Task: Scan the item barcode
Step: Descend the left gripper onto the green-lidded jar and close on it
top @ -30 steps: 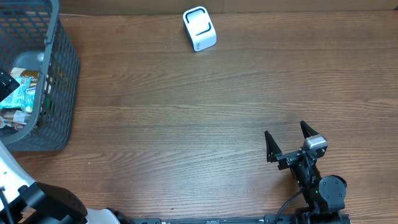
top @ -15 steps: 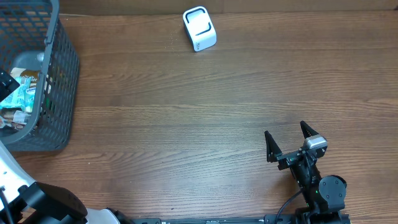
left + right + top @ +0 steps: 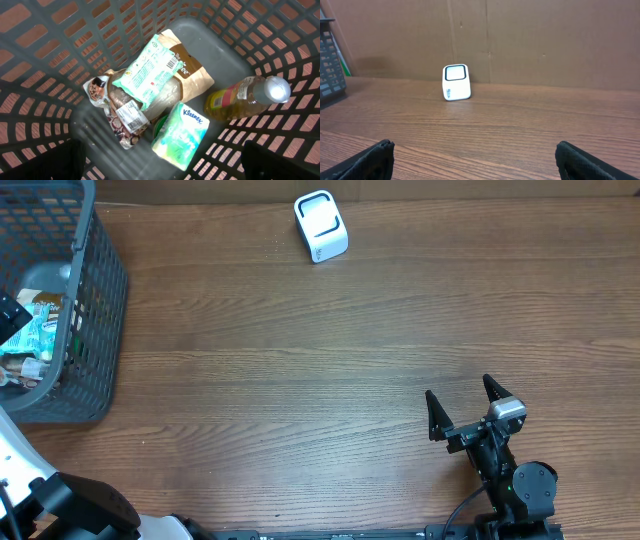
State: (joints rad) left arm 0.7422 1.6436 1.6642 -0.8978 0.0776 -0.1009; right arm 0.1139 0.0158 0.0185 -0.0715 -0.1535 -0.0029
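The white barcode scanner (image 3: 321, 226) stands at the table's far edge; in the right wrist view the scanner (image 3: 456, 82) faces my right gripper. Several items lie in the grey mesh basket (image 3: 95, 290) at the left: a Kleenex pack (image 3: 180, 135), a green wipes packet (image 3: 150, 70) on a brown paper bag (image 3: 190, 75), a bottle of yellow liquid (image 3: 245, 95) and a snack bag with a barcode label (image 3: 125, 117). My left gripper (image 3: 165, 165) hangs open above them, holding nothing. My right gripper (image 3: 459, 390) stands open and empty over the near right of the table.
The basket's walls (image 3: 40, 60) enclose the items on all sides. A brown cardboard wall (image 3: 545, 40) backs the table behind the scanner. The basket's corner (image 3: 330, 60) shows at the left of the right wrist view.
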